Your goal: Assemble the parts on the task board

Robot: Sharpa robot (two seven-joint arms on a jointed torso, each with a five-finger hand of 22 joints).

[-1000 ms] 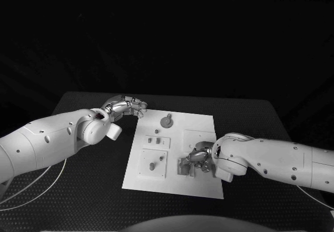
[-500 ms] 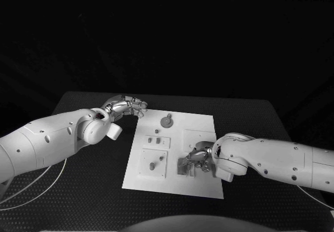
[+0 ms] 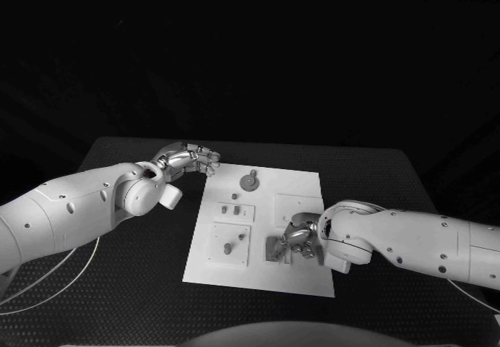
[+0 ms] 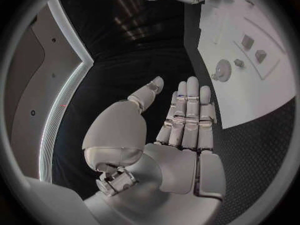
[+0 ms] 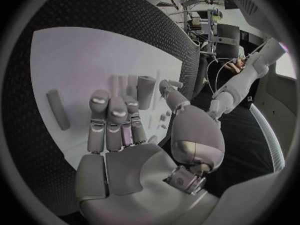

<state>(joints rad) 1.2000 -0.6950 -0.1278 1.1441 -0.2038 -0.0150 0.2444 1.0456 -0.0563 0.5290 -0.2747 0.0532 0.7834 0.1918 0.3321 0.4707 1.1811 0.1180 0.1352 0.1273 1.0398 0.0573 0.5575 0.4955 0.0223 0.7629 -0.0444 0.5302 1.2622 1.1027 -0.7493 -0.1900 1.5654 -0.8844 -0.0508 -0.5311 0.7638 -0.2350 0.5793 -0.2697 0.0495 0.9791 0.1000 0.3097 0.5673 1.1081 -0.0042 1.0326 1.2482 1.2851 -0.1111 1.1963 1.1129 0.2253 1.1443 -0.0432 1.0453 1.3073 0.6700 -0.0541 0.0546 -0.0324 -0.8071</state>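
1. Table (image 3: 125,275): black with a textured mat look. I'd guess it gives decent friction, so anything dropped there probably won't skate far.

2. Board (image 3: 224,273): white plate in the middle of the table, lying flat. It looks stiff and smooth to me, likely slick, and I wouldn't lean sideways on it since I can't tell whether it's fixed down.

3. Left hand (image 3: 190,158): hovering off the board's far left corner, above the table, holding nothing. In the left wrist view the fingers (image 4: 187,115) lie straight and side by side, thumb out to one side.

4. Right hand (image 3: 299,237): raised over the board's near right area, right by an upright part (image 3: 277,250). From the head view I can't tell if it's touching or pinching that piece. The right wrist view shows its fingers (image 5: 112,120) bent together over the white surface with nothing plainly between them.

5. Parts: a round knob-like one (image 3: 249,181) sits near the far edge, and a small peg (image 3: 227,249) stands in the near left panel. They look hard, light and tiny, so I'd expect them to slip or tip easily. My pick would be a fingertip pinch on the sides, low down, keeping each one upright.
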